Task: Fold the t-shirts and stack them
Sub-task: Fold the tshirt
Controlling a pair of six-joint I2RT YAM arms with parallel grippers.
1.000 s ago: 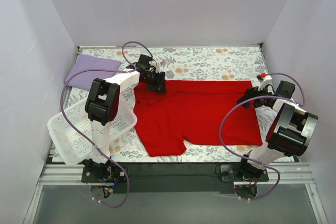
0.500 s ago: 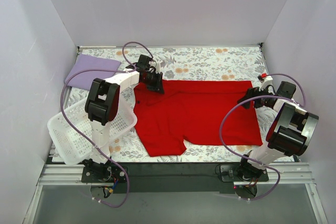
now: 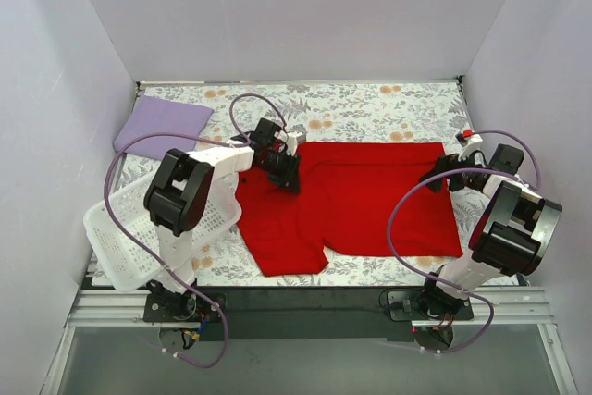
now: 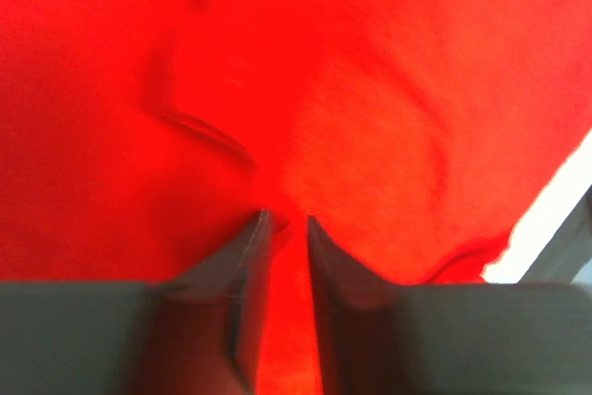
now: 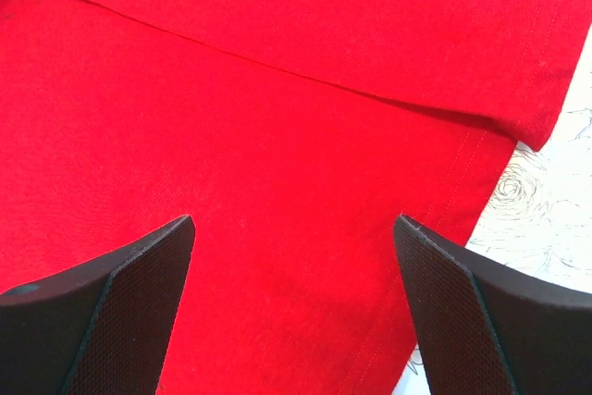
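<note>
Left hand opening over red t-shirt near surface's middle, right hand spread; sleeve fold likely, next drawing cloth inward

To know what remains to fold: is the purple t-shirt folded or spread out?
Folded. The purple t-shirt lies as a small compact rectangle in the far left corner of the tablecloth, no sleeves showing.
</note>
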